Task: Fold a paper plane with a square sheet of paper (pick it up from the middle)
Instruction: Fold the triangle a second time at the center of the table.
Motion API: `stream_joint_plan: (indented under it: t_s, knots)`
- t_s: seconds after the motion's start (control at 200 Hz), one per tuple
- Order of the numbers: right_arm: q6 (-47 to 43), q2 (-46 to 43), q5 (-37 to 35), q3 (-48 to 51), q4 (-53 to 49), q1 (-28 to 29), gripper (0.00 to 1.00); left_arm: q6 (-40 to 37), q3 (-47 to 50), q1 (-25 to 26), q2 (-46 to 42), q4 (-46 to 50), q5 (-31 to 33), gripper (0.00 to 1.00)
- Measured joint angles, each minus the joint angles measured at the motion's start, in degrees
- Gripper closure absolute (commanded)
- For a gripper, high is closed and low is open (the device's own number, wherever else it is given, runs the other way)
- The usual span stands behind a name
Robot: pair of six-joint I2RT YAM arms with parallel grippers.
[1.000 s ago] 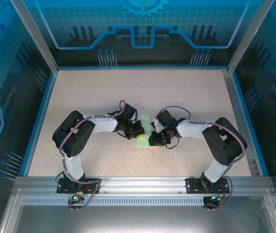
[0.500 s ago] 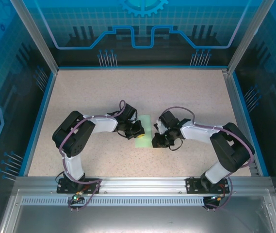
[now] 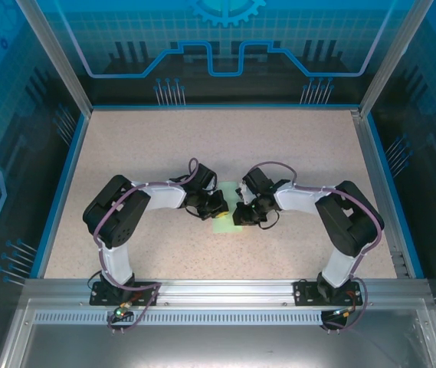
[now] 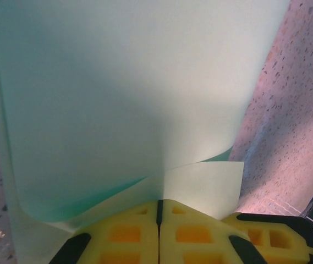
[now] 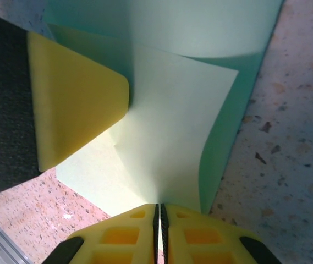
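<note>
From above, the two wrists cover most of the square sheet of paper (image 3: 224,222), leaving a narrow strip between the jaws whose folds are too small to read. Ahead of the jaws of the left gripper (image 4: 159,206) the sheet runs off the top and left edges, soft with blur. Ahead of the jaws of the right gripper (image 5: 157,208) it leaves at the top; both grippers are cut by the bottom edge, the pinched paper hidden in their seams.

Mid-table blocked: left hand (image 3: 219,205), right hand (image 3: 240,214) crowd paper sheet (image 3: 223,225); far table (image 3: 225,146) open to blue rim (image 3: 70,165).
</note>
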State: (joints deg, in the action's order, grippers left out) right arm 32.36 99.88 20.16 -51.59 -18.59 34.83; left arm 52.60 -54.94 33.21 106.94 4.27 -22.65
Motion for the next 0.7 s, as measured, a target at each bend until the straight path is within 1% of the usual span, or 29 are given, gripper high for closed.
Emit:
stream_joint_plan:
  t_s: [0.28, 0.465, 0.7]
  knots:
    - [-0.7, -0.1, -1.1, 0.1, -0.7, 0.0, 0.88, 0.0, -0.1, 0.0, 0.0, 0.2, 0.0, 0.94]
    - [-0.7, -1.7, -1.0, -0.3, -1.6, 0.2, 0.88, 0.0, -0.1, 0.0, 0.0, 0.2, 0.0, 0.94]
    - [-0.7, -0.7, -1.1, -0.7, -1.5, 0.8, 0.88, 0.0, -0.4, 0.1, 0.0, 0.7, 0.1, 0.94]
